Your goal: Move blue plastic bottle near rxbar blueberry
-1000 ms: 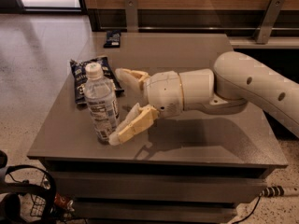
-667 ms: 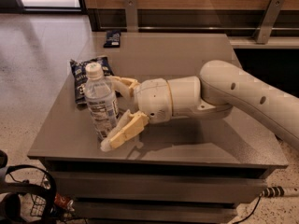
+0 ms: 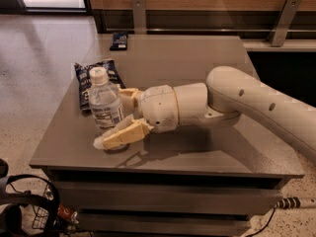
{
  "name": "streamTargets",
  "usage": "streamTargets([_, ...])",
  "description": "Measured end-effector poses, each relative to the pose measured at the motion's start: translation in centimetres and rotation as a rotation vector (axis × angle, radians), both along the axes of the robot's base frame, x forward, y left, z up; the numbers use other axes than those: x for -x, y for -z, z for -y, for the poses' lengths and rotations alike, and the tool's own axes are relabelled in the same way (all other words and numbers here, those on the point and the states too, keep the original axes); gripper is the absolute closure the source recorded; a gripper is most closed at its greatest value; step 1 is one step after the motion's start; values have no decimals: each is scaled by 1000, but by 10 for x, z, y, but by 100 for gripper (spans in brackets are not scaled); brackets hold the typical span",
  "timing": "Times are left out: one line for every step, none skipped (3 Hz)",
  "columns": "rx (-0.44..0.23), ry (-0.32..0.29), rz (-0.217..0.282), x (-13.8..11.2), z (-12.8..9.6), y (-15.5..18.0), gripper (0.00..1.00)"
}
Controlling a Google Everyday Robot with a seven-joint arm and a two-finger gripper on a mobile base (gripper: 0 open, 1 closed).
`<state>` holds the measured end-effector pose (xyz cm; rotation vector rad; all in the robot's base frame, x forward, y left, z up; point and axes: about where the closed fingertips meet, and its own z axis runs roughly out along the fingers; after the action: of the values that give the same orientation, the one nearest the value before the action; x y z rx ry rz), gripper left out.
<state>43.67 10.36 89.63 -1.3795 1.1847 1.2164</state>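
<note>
The blue plastic bottle (image 3: 103,100), clear with a white cap and a printed label, stands upright on the left part of the grey table (image 3: 197,58). My gripper (image 3: 109,117) reaches in from the right with its fingers open on either side of the bottle. The near finger (image 3: 121,135) lies across the front of the bottle's base and the far finger (image 3: 129,94) is behind it. I cannot tell if they touch it. The rxbar blueberry (image 3: 119,40), a small flat dark blue wrapper, lies at the table's far edge, well beyond the bottle.
A crinkled dark blue chip bag (image 3: 83,83) lies just behind and left of the bottle. The table's left and front edges are close to the bottle. A wooden wall with metal brackets (image 3: 139,11) stands behind the table. Black wire gear (image 3: 24,209) sits on the floor at bottom left.
My gripper has moved left along the table until its fingers straddle the bottle. The bottle, chip bag and rxbar have not moved.
</note>
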Motion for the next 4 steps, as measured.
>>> streamTargets([0, -4, 1, 1, -2, -1, 50])
streamTargets([1, -8, 2, 2, -3, -1, 74])
streamTargets([1, -12, 4, 4, -5, -2, 96])
streamTargets([1, -14, 4, 4, -6, -2, 100])
